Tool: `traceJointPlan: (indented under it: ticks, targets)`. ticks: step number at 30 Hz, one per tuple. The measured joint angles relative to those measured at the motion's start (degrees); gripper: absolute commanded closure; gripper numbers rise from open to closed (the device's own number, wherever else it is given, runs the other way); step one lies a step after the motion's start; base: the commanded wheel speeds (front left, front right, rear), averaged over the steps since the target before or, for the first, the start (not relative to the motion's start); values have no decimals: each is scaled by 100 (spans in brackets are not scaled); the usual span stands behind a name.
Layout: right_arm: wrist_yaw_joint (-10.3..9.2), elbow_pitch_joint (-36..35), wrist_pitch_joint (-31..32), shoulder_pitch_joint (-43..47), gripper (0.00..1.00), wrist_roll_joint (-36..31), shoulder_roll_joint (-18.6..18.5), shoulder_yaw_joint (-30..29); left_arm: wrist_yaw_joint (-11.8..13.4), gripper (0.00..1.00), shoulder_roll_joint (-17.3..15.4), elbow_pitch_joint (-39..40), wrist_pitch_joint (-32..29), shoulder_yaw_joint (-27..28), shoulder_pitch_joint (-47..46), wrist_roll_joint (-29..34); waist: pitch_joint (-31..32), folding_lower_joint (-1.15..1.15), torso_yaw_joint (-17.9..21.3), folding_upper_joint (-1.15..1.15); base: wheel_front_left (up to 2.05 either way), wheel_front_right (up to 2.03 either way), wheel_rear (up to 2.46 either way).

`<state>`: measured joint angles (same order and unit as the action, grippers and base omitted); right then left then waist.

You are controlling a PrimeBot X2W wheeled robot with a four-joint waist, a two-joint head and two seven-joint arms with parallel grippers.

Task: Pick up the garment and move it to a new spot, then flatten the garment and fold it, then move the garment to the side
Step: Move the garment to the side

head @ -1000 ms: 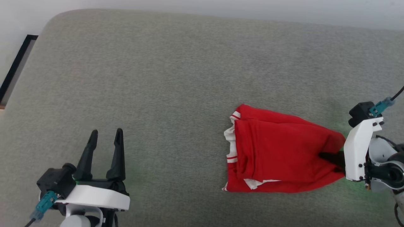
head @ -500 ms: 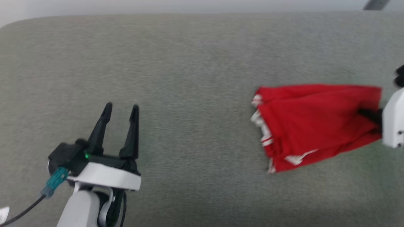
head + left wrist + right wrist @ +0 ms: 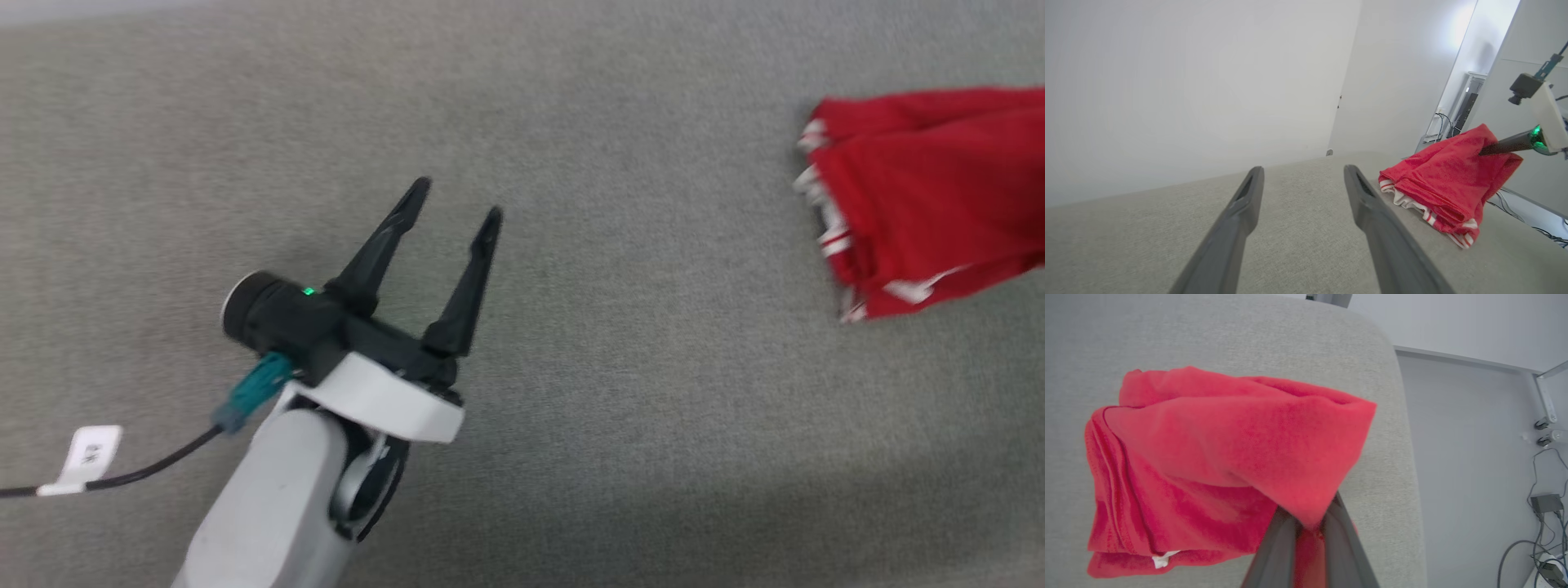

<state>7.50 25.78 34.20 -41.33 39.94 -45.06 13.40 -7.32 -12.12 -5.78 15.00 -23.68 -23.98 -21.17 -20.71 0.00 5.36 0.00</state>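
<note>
Red garment point(image 3: 931, 196) bunched near the grey bench's point(image 3: 571, 408) rounded right edge, one corner lifted and pinched in the right hand point(image 3: 1309, 522), left hand point(image 3: 456, 200) spread wide, broad bare surface between them

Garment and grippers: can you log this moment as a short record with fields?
garment: red, folded into a bundle, white striped sleeve edges showing
garment position: one corner raised, striped end resting on the grey padded surface, near its rounded edge
right gripper: shut on the garment, pinching the raised corner
left gripper: open, empty, over the surface, apart from the garment
task stage: folded; probably the move-aside step
</note>
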Motion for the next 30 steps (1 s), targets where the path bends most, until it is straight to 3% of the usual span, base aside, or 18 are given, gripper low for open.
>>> traceJointPlan:
  ticks: [6,12,20,21,23,24,30]
  targets:
    - [0,575,-559,-458,100,-392,-182,97,0,0,9,-78,0,-661,-472,2,-320,0,175,0,0,0,0]
    - [0,1227,-1150,-811,100,-771,-215,244,0,0,77,-126,-1,-957,-787,-31,-628,0,224,0,0,0,0]
    - [0,2159,-1928,-1246,100,-1159,80,494,0,0,40,-138,-1,-1095,-973,-48,-933,0,152,0,0,0,0]
    - [0,2282,-2002,-1310,89,-1211,120,509,0,0,35,-142,-1,-1095,-977,-49,-950,0,137,0,0,0,0]
    - [0,2402,-2078,-1370,51,-1241,166,509,0,0,31,-146,-1,-1087,-980,-58,-963,0,124,0,0,0,0]
    - [0,2496,-2123,-1434,0,-1259,216,536,0,0,24,-149,0,-1071,-981,-63,-969,0,114,0,0,0,0]
    - [0,2848,-2453,-1719,0,-1232,438,646,0,0,-41,-174,-1,-811,-967,-147,-908,0,131,0,0,0,0]
